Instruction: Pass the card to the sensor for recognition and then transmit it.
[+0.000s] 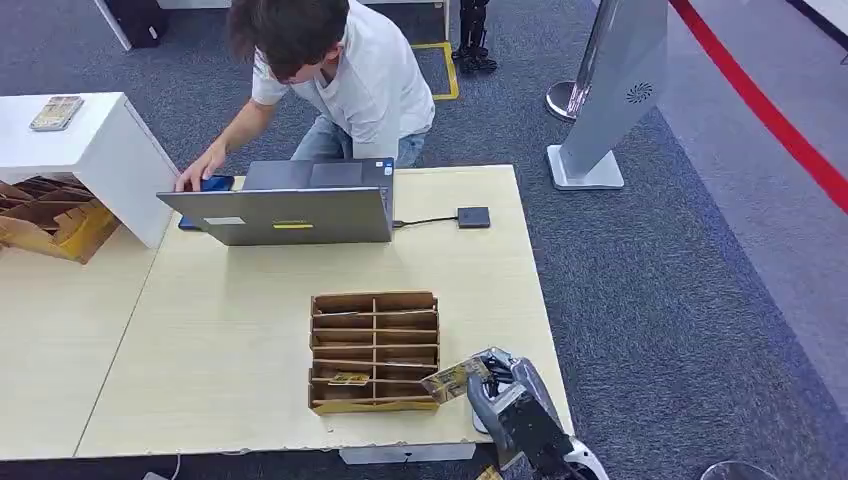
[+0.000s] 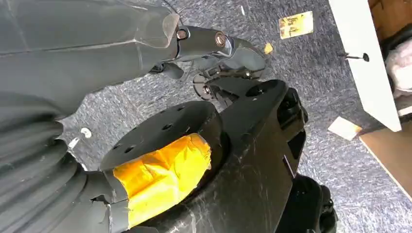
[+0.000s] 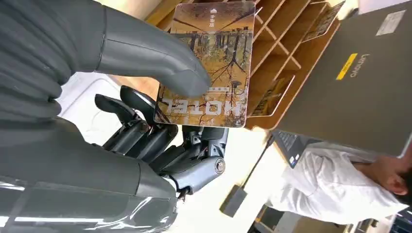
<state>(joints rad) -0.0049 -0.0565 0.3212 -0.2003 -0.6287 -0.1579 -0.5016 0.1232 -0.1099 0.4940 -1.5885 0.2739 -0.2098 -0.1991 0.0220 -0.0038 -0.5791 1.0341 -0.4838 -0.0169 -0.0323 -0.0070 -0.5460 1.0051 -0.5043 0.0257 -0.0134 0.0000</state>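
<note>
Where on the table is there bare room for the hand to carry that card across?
Bare tabletop lies left of the wooden organizer, and between it and the laptop. Right of the organizer, open wood runs up to the small black sensor. It is crowded at the laptop, where a person leans in.

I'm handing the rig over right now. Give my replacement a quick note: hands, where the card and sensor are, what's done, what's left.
Right hand holds the hotel card, thumb on its face, beside the wooden card rack.
Left hand hangs by the floor, holding nothing.
The small dark sensor lies on the table, cabled to the laptop, where a person is working.
Done: card picked up.
Left: bring the card to the sensor, then pass it on.
</note>
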